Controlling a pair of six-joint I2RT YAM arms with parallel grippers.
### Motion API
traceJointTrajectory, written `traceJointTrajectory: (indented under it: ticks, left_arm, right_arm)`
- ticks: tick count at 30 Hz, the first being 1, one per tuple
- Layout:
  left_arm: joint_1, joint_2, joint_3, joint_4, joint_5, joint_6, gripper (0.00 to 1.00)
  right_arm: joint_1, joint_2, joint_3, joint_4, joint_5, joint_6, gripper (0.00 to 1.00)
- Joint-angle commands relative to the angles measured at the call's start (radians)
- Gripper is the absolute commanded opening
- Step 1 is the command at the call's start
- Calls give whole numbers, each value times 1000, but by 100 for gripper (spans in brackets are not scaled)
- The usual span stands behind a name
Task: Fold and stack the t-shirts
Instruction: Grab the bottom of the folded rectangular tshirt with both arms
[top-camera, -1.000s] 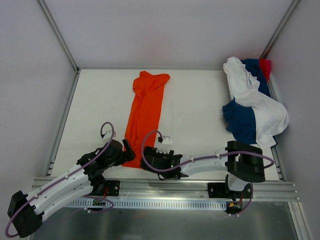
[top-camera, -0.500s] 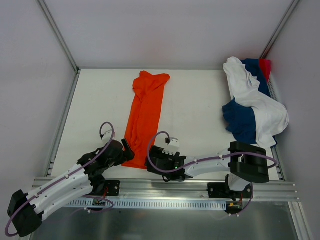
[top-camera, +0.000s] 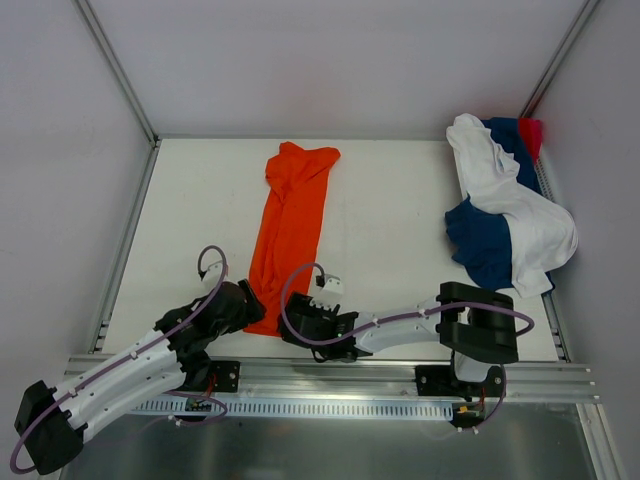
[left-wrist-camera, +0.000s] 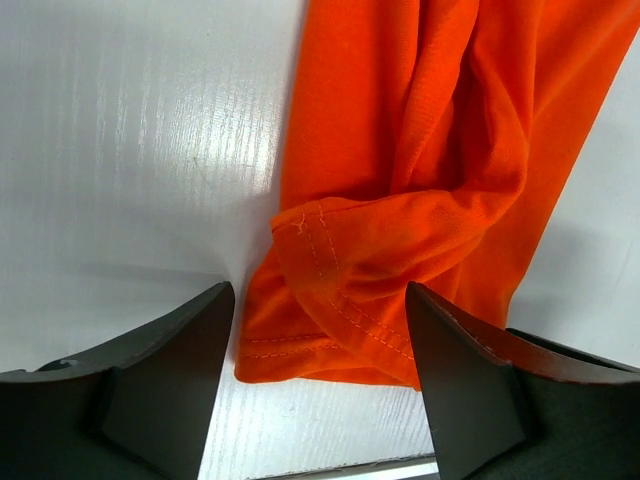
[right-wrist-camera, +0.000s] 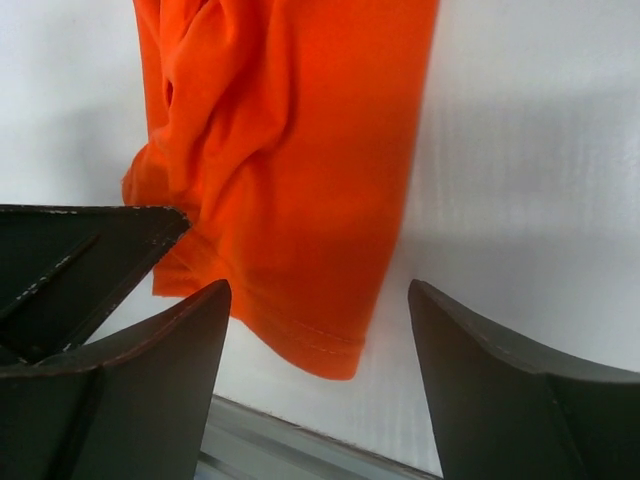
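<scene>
The orange t-shirt lies as a long narrow strip down the table's middle-left, hem nearest the arms. My left gripper is open at the hem's left corner; in the left wrist view the bunched hem lies between its spread fingers. My right gripper is open at the hem's right corner; the right wrist view shows the hem corner between its fingers, with the left gripper's finger at the left. White, navy and red-pink shirts lie heaped at the back right.
The white table ends in a metal rail at the near edge, just below both grippers. Grey walls with metal frame posts close in the left, back and right sides.
My right gripper shifted right and then back left, ending at the hem's right corner. The left arm and the shirts stayed put.
</scene>
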Motion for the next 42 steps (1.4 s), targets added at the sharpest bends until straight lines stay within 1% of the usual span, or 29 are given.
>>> traceJointTrajectory:
  ticks: [1,2,4,5,9,10,11,13,14,17,18,21,22,24,29,32,33,35,36,40,42]
  left_arm:
    - [-11,-13,-24,-7,-15,-19,69]
    - [-13,-14,-24,-7,-15,-19,69]
    - [-13,-16,-25,-3,-15,-19,68]
    - [-13,-14,-25,-2,-17,-19,67]
    - [-13,-13,-25,0,-20,-17,63]
    - [-13,-13,-28,1,-23,-19,63]
    - [-13,-13,-28,1,-23,-17,62]
    - [-14,-14,-31,3,-21,-19,61]
    - [-14,-16,-31,4,-23,-19,60]
    - [-14,-22,-34,6,-23,-19,51]
    - [-14,-24,-34,4,-23,-21,42]
    - [-14,-28,-36,4,-25,-21,25]
    - [-14,-27,-36,6,-23,-19,14]
    - [-14,-22,-33,6,-21,-19,7]
    - [-14,-18,-31,6,-17,-14,1]
    - [-14,-19,-31,9,-17,-11,0]
    - [-14,-16,-30,9,-18,-11,0]
    - [-14,-19,-27,9,-11,1,0]
    - [-16,-19,-22,9,-6,7,0]
    - [-16,-39,-12,9,41,19,0]
    - [-19,-53,-8,9,58,18,0]
  right_arm:
    - [7,47,11,25,-61,8,75]
    - [7,53,12,29,-61,8,68]
    - [9,55,14,29,-60,8,63]
    - [10,56,15,24,-58,8,56]
    - [16,55,24,-28,-38,20,46]
    - [18,55,23,-36,-35,23,43]
    - [19,55,23,-39,-34,25,36]
    - [19,58,17,-40,-35,31,32]
    - [19,58,17,-40,-35,34,28]
    - [21,64,14,-40,-38,37,23]
    - [19,66,14,-40,-37,37,22]
    - [19,67,15,-42,-34,33,21]
    - [19,67,15,-44,-34,30,20]
    - [19,69,18,-45,-32,29,20]
    - [19,70,17,-54,-29,26,20]
    - [19,66,17,-65,-26,25,17]
    - [19,63,17,-74,-24,25,15]
    - [21,47,14,-86,-20,25,3]
    - [26,41,5,-96,-14,26,1]
    - [47,-3,-3,-148,25,29,0]
    - [68,-28,14,-221,64,37,0]
